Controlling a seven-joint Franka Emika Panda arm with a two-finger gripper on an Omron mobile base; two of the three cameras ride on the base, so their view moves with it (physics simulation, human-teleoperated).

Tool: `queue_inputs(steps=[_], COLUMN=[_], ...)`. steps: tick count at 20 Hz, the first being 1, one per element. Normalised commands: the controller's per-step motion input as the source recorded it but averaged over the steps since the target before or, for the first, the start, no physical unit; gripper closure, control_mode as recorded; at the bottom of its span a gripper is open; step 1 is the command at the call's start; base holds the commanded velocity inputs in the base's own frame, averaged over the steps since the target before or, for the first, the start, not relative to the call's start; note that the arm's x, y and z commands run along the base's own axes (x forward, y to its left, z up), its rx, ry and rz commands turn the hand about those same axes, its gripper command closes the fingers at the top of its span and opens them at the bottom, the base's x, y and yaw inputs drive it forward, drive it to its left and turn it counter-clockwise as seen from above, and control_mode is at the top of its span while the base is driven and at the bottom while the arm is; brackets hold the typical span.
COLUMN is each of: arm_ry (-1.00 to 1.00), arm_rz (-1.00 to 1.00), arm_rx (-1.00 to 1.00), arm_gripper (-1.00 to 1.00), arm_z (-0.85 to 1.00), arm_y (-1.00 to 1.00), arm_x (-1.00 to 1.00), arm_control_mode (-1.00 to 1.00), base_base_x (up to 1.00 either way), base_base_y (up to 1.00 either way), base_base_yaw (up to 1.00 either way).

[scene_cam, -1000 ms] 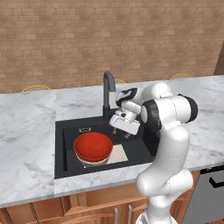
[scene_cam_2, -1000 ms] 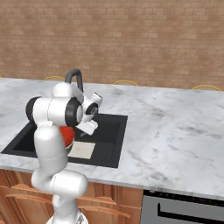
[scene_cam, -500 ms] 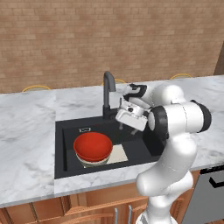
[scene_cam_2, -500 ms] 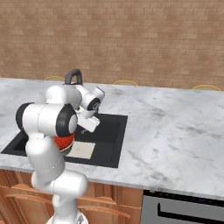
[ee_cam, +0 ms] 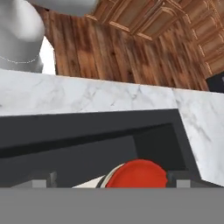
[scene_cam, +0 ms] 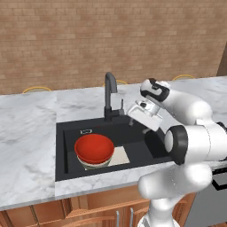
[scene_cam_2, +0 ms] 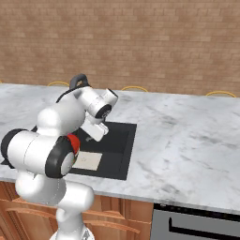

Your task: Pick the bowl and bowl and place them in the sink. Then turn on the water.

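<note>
Gripper (scene_cam: 138,123) jaws are spread wide and empty, hanging over the right half of the sink (scene_cam: 155,150), just right of the faucet (scene_cam: 109,95) and close to its small side lever (scene_cam: 122,104). In the right base view the gripper (scene_cam_2: 93,132) sits low over the basin behind the arm's elbow.

Both bowls are already in the sink: the red bowl (scene_cam: 94,148) is nested inside the cream bowl (scene_cam: 95,165), of which only a pale rim shows underneath, toward the sink's left half and its front wall. They rest partly on a pale flat mat (scene_cam: 119,156) on the basin floor. From the hand view the red bowl (ee_cam: 139,174) lies below, against the black sink (ee_cam: 87,127) wall. No stream runs from the spout, so turning on the water looks like the remaining step.

The lever is probably the thing to handle now. It looks short, thin and rigid, likely stiff on a pivot and smooth enough to slip off. A push with the side of one finger near its free tip would likely give the most leverage; pinching it seems unnecessary. The bowls appear hard and glossy, so a bump from the arm could make them slide or clatter, though they are well apart from the lever.
</note>
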Motion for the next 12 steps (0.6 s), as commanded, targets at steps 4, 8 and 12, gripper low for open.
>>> queue_inputs(steps=[4,8,12], arm_ry=[0.05,0.05,0.07], arm_rz=[-0.29,-0.28,-0.27], arm_rx=[0.0,-0.01,-0.01], arm_gripper=[-1.0,-1.0,-1.0], arm_z=[0.63,0.28,0.18], arm_y=[0.0,-0.17,-0.2], arm_x=[-0.15,-0.09,-0.1], arm_control_mode=[-1.0,-1.0,-1.0], base_base_x=[0.0,0.0,0.0], base_base_y=[0.0,0.0,0.0], base_base_yaw=[0.0,0.0,0.0])
